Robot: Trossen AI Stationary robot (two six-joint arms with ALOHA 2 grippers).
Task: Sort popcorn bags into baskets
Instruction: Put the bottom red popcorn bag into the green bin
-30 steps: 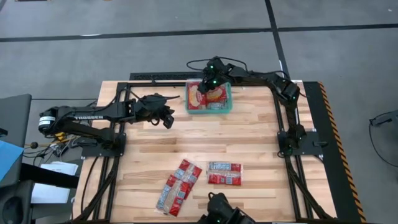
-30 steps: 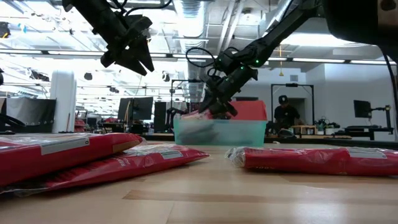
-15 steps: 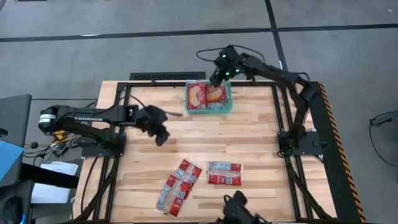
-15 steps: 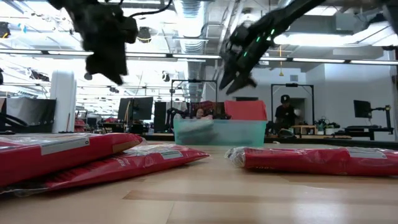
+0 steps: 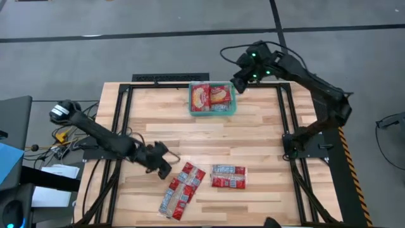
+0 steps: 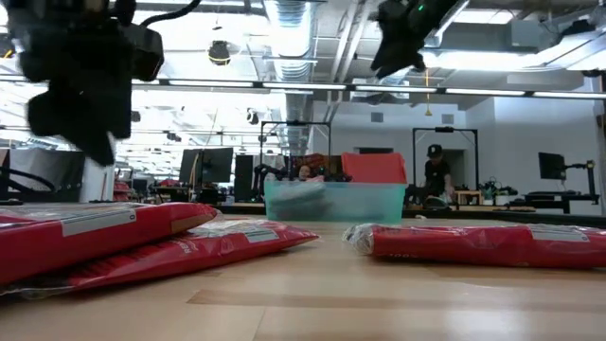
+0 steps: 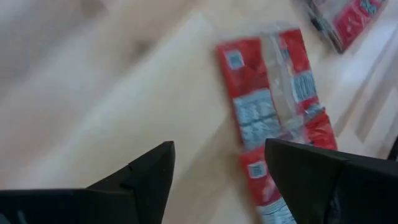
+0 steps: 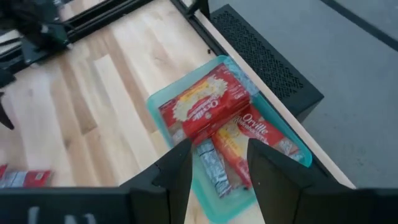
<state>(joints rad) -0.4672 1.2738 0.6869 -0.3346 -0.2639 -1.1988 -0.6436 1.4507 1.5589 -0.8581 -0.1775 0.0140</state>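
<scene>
The teal basket (image 5: 212, 111) stands at the table's far middle and holds two squarish red popcorn bags (image 5: 210, 96); they also show in the right wrist view (image 8: 211, 112). My right gripper (image 5: 238, 86) is open and empty, high above the basket's far right corner. Several long red bags lie flat near the front edge: a slanted group (image 5: 181, 187) and a single bag. My left gripper (image 5: 162, 164) is open and empty, just left of the slanted group (image 7: 273, 112).
A black metal frame (image 5: 158, 78) runs along the table's far edge and sides. Bare wood (image 5: 209, 142) lies between the basket and the near bags. In the low view a person (image 6: 436, 175) shows in the room behind the basket (image 6: 336, 201).
My left gripper has swung from beside the basket toward the table's near edge and down, to just left of the slanted bags. My right gripper has risen out of the basket and gone toward the far right, leaving two bags lying in it.
</scene>
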